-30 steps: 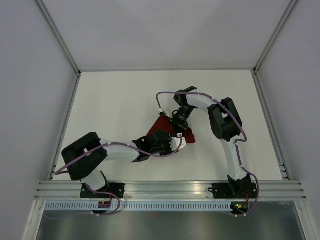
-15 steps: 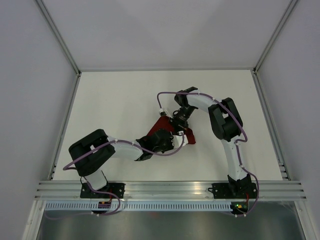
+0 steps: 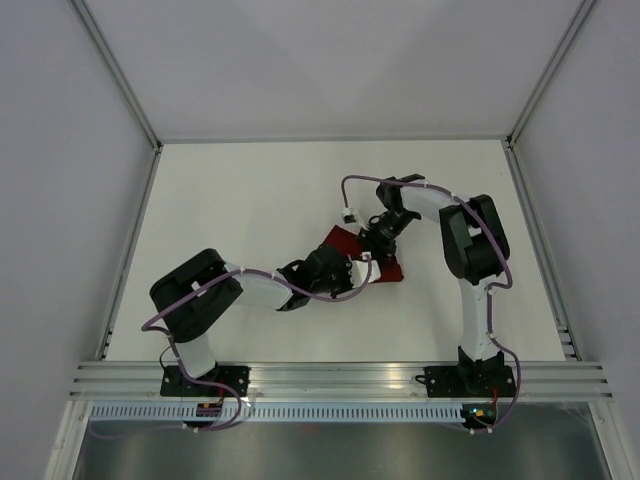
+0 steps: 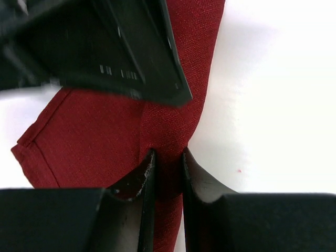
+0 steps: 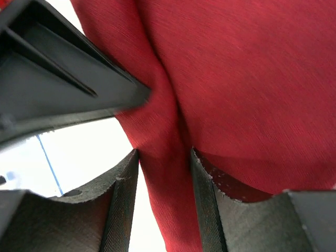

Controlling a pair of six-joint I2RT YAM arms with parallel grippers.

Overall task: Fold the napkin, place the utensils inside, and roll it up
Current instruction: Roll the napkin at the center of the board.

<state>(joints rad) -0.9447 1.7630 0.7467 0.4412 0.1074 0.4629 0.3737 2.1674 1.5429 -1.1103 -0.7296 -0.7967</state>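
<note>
Top external view: the dark red napkin [image 3: 341, 243] lies bunched on the white worktop [image 3: 230, 200], a little right of the middle, and both arms reach to it. The left tool [image 3: 362, 273] meets it from the near-left side and the right tool [image 3: 378, 244] from the far-right side, so the cloth is between and under them.

Left wrist view: the two fingers [image 4: 144, 178] of the left tool are almost closed, and a raised fold of the napkin is pinched in the narrow gap. The rest of the cloth spreads to the left, and the dark body of the right tool is just beyond.

Right wrist view: the right tool stands a little wider, its fingers [image 5: 123, 178] part open around a ridge of the cloth.
</note>
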